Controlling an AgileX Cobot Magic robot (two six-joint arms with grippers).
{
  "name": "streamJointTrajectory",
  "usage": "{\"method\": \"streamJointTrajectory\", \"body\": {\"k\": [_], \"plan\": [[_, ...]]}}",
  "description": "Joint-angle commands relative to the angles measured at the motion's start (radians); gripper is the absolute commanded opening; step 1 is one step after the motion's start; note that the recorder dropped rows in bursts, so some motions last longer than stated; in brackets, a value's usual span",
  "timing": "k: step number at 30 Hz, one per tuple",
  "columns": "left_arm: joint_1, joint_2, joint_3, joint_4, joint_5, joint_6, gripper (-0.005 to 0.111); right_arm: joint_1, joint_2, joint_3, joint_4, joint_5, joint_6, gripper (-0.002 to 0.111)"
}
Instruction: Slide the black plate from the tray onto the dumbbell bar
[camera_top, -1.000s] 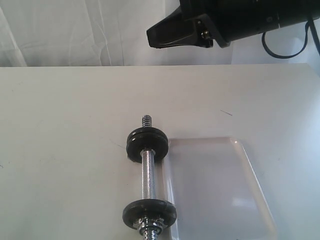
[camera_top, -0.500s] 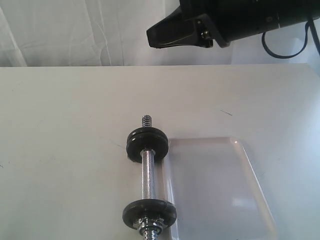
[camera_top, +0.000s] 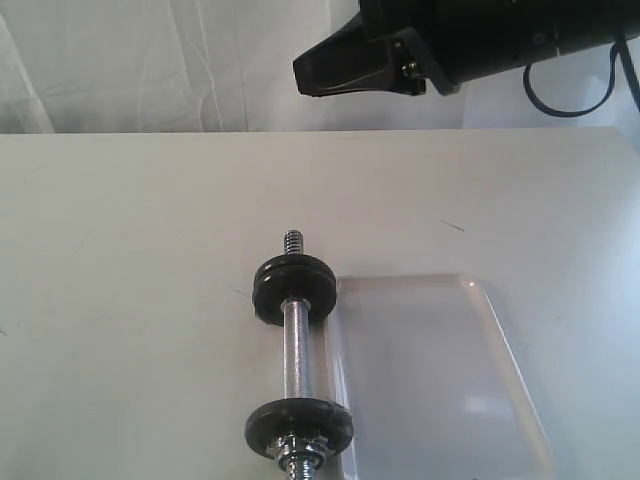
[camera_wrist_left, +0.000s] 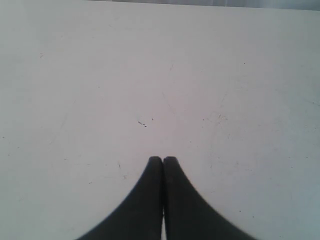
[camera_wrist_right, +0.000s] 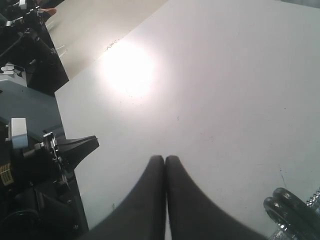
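Observation:
The dumbbell bar (camera_top: 296, 352) lies on the white table with a black disc near each end, and its threaded tip (camera_top: 292, 241) points away. One end of the bar (camera_wrist_right: 292, 210) also shows in the right wrist view. The clear tray (camera_top: 440, 380) lies right beside the bar, with nothing on it. No separate black plate shows in any view. My right gripper (camera_top: 303, 78) hangs high above the far part of the table; its fingers are pressed together (camera_wrist_right: 165, 159) and hold nothing. My left gripper (camera_wrist_left: 163, 159) is shut and empty over bare table.
The table's far edge (camera_top: 200, 131) meets a white cloth backdrop. Dark machinery and another arm part (camera_wrist_right: 75, 146) stand beyond the table edge in the right wrist view. A bright light patch (camera_wrist_right: 127, 67) lies on the tabletop.

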Motion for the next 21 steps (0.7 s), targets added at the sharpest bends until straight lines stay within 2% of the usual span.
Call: {"method": "streamJointTrajectory", "body": {"k": [1,21], "plan": [[0.001,-0.005,0.000,-0.012,0.003,0.005,0.000,0.000,-0.009,-0.003,0.007,-0.002,0.000,0.000],[0.001,-0.005,0.000,-0.012,0.010,0.067,0.000,0.000,-0.009,-0.003,0.007,-0.002,0.000,0.000]]}}
